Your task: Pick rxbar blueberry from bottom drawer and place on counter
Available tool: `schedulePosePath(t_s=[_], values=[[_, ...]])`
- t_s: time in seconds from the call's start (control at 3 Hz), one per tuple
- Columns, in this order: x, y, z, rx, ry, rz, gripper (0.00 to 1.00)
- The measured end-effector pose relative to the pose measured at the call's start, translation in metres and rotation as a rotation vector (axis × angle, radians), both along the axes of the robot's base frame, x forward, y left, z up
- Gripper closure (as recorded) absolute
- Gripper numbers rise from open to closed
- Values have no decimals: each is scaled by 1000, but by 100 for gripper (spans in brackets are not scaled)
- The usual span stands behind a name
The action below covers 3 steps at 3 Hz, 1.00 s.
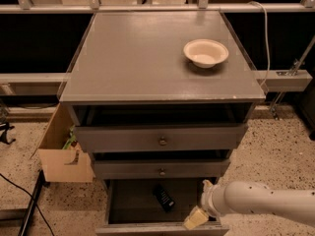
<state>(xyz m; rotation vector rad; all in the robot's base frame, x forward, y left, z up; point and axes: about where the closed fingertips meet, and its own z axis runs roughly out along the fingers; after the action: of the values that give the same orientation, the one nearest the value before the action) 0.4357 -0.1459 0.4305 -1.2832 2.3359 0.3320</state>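
From my seat the arm (263, 201) enters from the right edge, so its base is cut off; only a pale, rounded forearm shows, lying nearly level and reaching left toward the bottom drawer (132, 204). The pincer (196, 218) sits low at that drawer's front right corner, its cream-coloured tip angled down and left over the front rim, and I cannot tell whether it is apart or together. The drawer's front edge runs off the bottom of my view. Inside it the rxbar blueberry (164, 197) lies flat on the dark floor, turned diagonally, just left of the pincer and not touching it; I cannot read its lettering. The two knobbed drawers above stand partly pulled out. On the desk (138, 58) a pale bowl (205, 52) rests near the right rear.
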Motion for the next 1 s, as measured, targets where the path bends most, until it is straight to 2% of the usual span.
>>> schedulePosePath(t_s=[0.33, 0.67, 1.0], values=[[15, 4, -36, 28, -45, 0, 0], [29, 19, -96, 62, -54, -9, 0], [32, 33, -135, 70, -34, -3, 0]])
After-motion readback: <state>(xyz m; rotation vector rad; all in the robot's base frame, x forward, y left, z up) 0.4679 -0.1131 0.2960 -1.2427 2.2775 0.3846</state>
